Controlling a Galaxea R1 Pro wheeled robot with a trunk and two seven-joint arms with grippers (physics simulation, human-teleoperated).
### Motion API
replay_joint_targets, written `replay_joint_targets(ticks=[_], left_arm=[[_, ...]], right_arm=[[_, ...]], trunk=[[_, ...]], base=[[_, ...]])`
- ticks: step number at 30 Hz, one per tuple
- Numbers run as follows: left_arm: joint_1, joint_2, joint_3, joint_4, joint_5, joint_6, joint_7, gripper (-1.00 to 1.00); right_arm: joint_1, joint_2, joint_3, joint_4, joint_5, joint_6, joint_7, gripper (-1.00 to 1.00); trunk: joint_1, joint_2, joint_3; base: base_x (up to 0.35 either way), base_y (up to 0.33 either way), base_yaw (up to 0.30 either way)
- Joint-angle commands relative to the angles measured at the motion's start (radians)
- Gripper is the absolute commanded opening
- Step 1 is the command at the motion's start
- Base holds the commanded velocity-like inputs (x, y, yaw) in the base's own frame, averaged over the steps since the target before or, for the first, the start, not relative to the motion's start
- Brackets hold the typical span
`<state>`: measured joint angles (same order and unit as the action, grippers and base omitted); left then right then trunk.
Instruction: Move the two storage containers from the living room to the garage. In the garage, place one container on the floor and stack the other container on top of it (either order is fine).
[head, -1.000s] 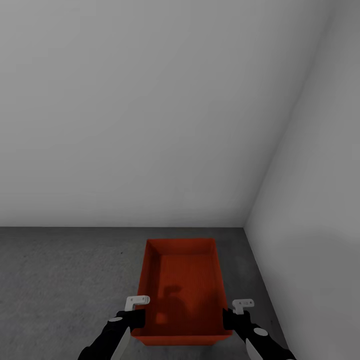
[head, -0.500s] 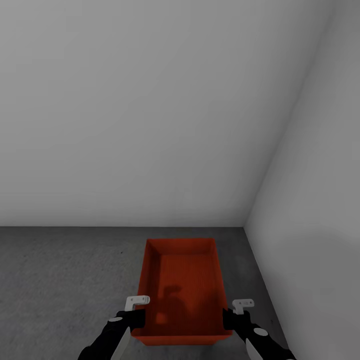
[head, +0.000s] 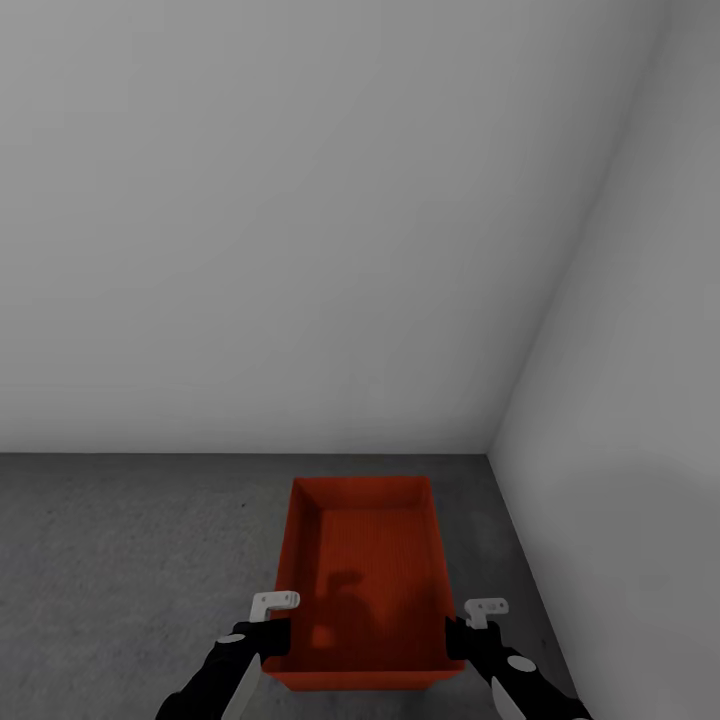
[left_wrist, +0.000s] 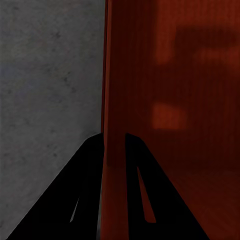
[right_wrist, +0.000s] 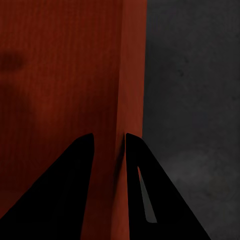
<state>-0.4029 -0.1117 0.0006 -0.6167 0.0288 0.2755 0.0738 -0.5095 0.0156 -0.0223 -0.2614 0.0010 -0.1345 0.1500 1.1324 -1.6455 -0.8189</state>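
One orange-red storage container (head: 365, 580) sits open-top between my arms, low over the dark grey concrete floor (head: 120, 560) in the garage corner. My left gripper (head: 268, 632) is shut on its left wall near the front corner. In the left wrist view the black fingers (left_wrist: 87, 170) pinch that thin wall (left_wrist: 106, 90), one inside and one outside. My right gripper (head: 458, 636) is open at the right wall (right_wrist: 131, 75), both fingers on its inner side. Whether the bin rests on the floor or hangs just above it I cannot tell. The second container is out of view.
A plain white back wall (head: 300, 250) meets a white side wall (head: 640, 400) just beyond and to the right of the bin. Open concrete floor stretches away on the left; only a narrow strip (right_wrist: 195, 90) lies right of the bin.
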Motion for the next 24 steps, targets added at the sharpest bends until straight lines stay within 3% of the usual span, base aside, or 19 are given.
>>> replay_joint_targets(ticks=[1,24], left_arm=[[-0.001,-0.004,-0.002,-0.004,0.018,-0.010,-0.003,-1.00],[-0.001,-0.002,-0.001,-0.005,0.018,-0.010,-0.005,-1.00]], right_arm=[[0.000,0.004,0.013,0.005,0.002,-0.004,0.011,-1.00],[0.000,0.004,0.013,0.005,0.002,-0.004,0.010,-1.00]], trunk=[[0.000,0.000,-0.001],[0.015,-0.028,-0.013]], base=[[0.000,0.000,0.000],[0.000,0.000,0.000]])
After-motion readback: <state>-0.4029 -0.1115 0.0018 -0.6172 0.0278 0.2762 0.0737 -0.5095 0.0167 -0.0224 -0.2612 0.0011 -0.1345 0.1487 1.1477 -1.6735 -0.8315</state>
